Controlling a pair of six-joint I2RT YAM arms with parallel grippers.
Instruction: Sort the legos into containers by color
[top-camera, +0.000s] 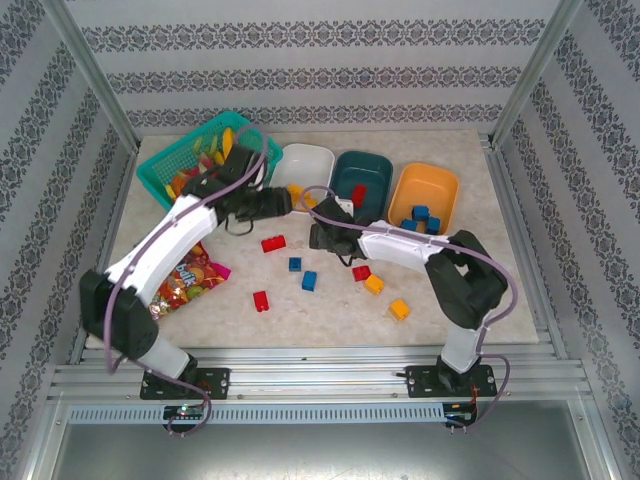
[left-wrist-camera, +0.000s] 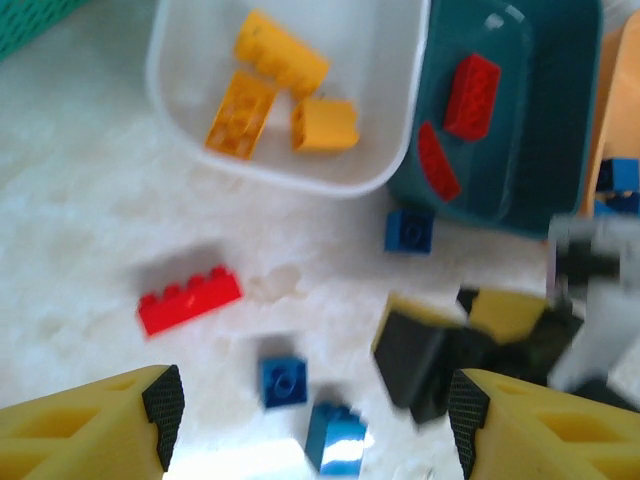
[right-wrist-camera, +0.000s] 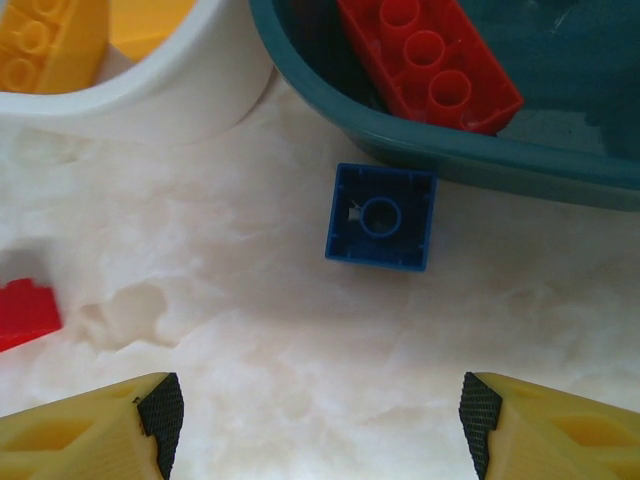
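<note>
Along table's (top-camera: 450, 290) far edge, three containers in row: white tub (top-camera: 310, 162) holding yellow-orange legos (left-wrist-camera: 270, 85), teal tub (top-camera: 370, 168) holding red bricks (left-wrist-camera: 470, 95), orange tub (top-camera: 432, 188) holding blue bricks (top-camera: 421, 218). Loose legos mid-table toward near edge: long red brick (top-camera: 273, 243), plus blue, red, orange pieces. Left gripper (left-wrist-camera: 315, 420) spread wide, empty, over table near white tub. Right gripper (right-wrist-camera: 320, 420) spread, empty; upturned blue brick (right-wrist-camera: 381, 216) just ahead, beside teal tub wall.
</note>
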